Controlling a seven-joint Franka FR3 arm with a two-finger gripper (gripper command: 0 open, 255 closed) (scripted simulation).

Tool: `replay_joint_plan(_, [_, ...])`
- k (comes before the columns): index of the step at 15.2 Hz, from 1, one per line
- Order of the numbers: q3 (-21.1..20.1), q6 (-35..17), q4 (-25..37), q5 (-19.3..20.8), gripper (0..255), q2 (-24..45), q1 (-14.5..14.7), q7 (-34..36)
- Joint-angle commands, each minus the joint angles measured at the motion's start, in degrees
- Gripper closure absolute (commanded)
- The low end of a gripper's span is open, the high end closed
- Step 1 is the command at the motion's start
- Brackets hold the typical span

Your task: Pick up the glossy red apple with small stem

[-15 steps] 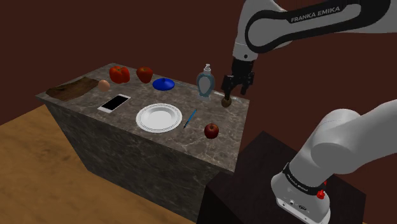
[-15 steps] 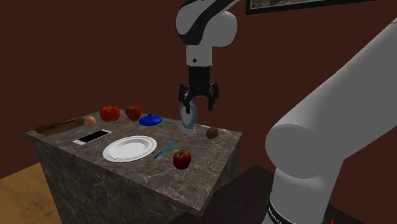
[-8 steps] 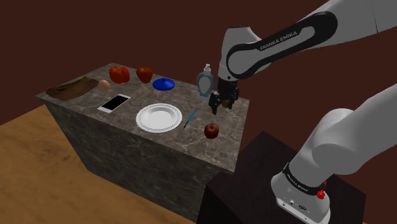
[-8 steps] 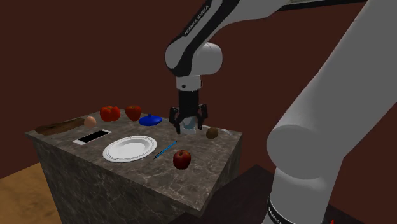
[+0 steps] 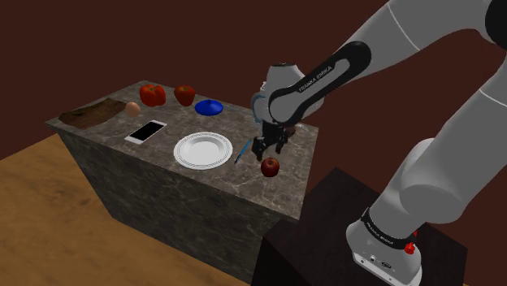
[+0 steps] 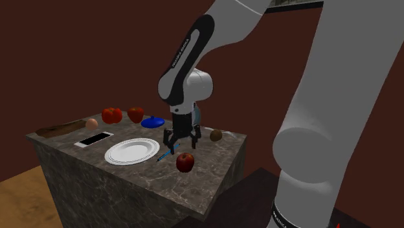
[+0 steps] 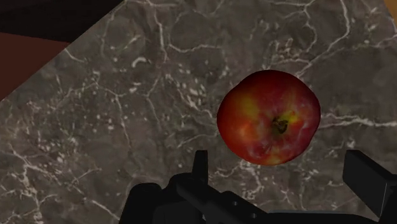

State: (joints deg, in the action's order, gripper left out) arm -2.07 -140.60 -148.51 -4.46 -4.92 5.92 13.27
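Observation:
The red apple, glossy with yellow patches and a small stem, rests near the front corner of the dark marble counter. My black gripper hangs just above the counter, close beside and over the apple. In the wrist view the apple lies right ahead of the open gripper, and its fingers stand wide apart without touching it.
A white plate and a blue pen lie just beside the apple. A phone, blue lid, egg, red pepper and a second red fruit sit farther back. A brown kiwi lies behind the arm.
The arm has swung from the counter's back edge near the bottle and kiwi towards the front and lowered, bringing the open gripper down over the apple.

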Motion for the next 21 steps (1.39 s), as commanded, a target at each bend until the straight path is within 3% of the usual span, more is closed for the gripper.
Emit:
replay_joint_plan(1, [-0.11, -1.95, -0.26, -0.15, 0, 1.63, 0.12, -0.01])
replay_joint_plan(8, [-0.16, -6.88, -0.81, -0.45, 0, 6.02, 0.17, -0.37])
replay_joint_plan(9, [-0.18, -6.87, -0.85, -0.46, 255, 5.97, 0.19, -0.35])
replay_joint_plan(18, [-0.16, -6.88, -0.81, -0.45, 255, 6.02, 0.18, -0.37])
replay_joint_plan(21, [-0.12, -4.24, -0.57, -0.28, 255, 3.61, 0.16, -0.17])
